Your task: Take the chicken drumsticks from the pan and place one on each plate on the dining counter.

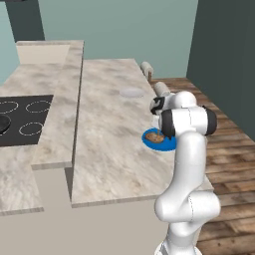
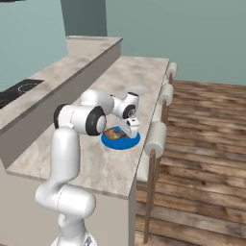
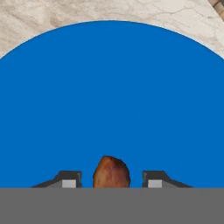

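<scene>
Your tool is low over the blue plate near the tabletop's stool-side edge. Drumstick lies on the plate between the parted fingers, gaps either side.

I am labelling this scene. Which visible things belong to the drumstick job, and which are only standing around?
Belonging to the job:
drumstick on the blue plate
pale plate
dining counter
gripper, fingers either side of the drumstick

Standing around:
stove top
stools
wooden floor
</scene>
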